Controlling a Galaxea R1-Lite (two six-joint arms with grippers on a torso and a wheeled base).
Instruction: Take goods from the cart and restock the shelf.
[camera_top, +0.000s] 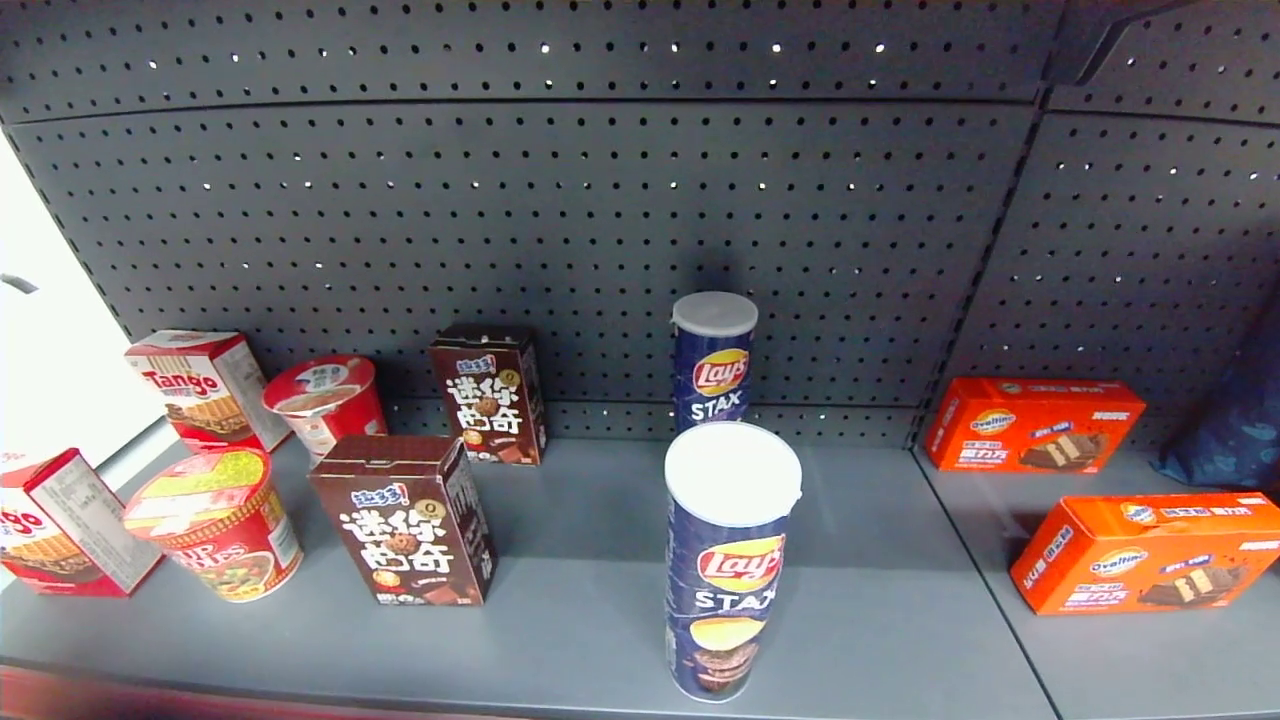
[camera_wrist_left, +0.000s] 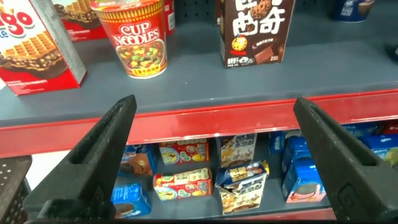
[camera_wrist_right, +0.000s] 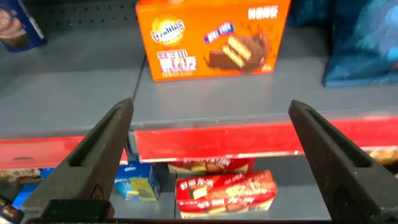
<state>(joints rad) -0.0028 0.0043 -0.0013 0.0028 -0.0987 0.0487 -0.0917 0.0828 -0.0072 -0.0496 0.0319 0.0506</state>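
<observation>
Grey shelf (camera_top: 880, 600) lies bare around 2 chip cans (camera_top: 730, 560); left hand (camera_wrist_left: 214, 102) and right hand (camera_wrist_right: 210, 104) spread wide.

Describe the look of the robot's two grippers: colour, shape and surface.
The left gripper and the right gripper look alike. Each has two matte black fingers, broad near the camera and tapering to blunt, wedge-shaped tips, with a slightly grainy, plastic-like surface.
</observation>
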